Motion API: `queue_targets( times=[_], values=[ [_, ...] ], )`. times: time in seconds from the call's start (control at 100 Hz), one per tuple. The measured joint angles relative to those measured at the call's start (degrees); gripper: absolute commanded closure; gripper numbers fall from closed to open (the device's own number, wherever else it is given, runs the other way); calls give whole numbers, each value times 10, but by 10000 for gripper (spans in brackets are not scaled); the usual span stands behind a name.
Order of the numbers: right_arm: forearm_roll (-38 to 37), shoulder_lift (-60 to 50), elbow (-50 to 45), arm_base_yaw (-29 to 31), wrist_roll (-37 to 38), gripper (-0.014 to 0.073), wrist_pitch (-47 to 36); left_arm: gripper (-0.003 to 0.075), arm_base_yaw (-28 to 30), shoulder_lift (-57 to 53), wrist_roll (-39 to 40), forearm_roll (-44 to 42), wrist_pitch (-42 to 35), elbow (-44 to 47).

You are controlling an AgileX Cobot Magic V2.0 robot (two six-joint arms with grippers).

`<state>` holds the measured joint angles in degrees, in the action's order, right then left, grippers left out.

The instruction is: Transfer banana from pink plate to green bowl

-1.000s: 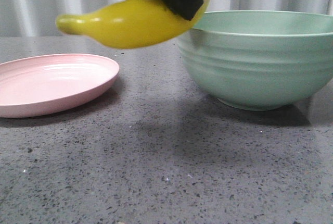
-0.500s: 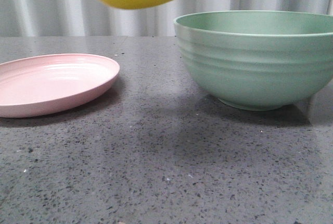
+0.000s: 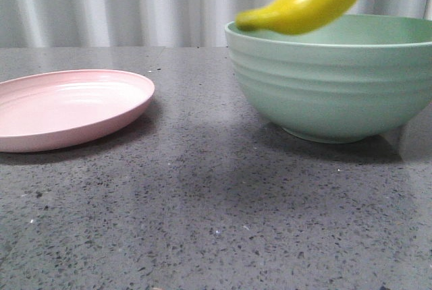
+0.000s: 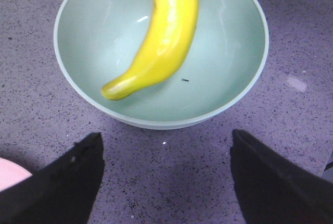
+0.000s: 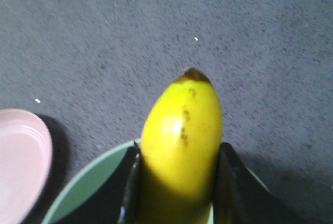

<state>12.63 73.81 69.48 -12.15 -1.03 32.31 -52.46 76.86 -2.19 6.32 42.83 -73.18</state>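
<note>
Banana now hangs tilted over the near-left part of the bowl, where half a second ago it was well to the left, above the bare table between plate and bowl, and lying nearly level. Its low tip crosses the bowl's rim line in the front view; the other end runs up out of frame. The right gripper is clamped on it, one black jaw on each flank, with the dark-tipped end sticking out ahead of the jaws and the bowl's rim showing just beneath them. The left gripper has its jaws spread wide, holding nothing (it looks down on the bowl, which lies ahead of the jaws with the banana across its hollow). The plate stands empty, well apart to the side. Judging by this, the carry is all but finished: what remains is lowering and letting go, with the long fruit kept clear of the rim.
</note>
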Motion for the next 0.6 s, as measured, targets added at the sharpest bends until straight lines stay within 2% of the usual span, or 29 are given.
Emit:
queue_targets(
  times=[0.15,0.39,0.48,0.6],
  values=[
    [-33,29,0,0,0,643,27,248,0,0,0,0,-1,0],
    [-45,79,0,0,0,552,36,248,0,0,0,0,-5,0],
    [-45,88,0,0,0,482,37,248,0,0,0,0,-6,0],
    [-45,92,3,1,0,330,38,248,0,0,0,0,-8,0]
  ],
)
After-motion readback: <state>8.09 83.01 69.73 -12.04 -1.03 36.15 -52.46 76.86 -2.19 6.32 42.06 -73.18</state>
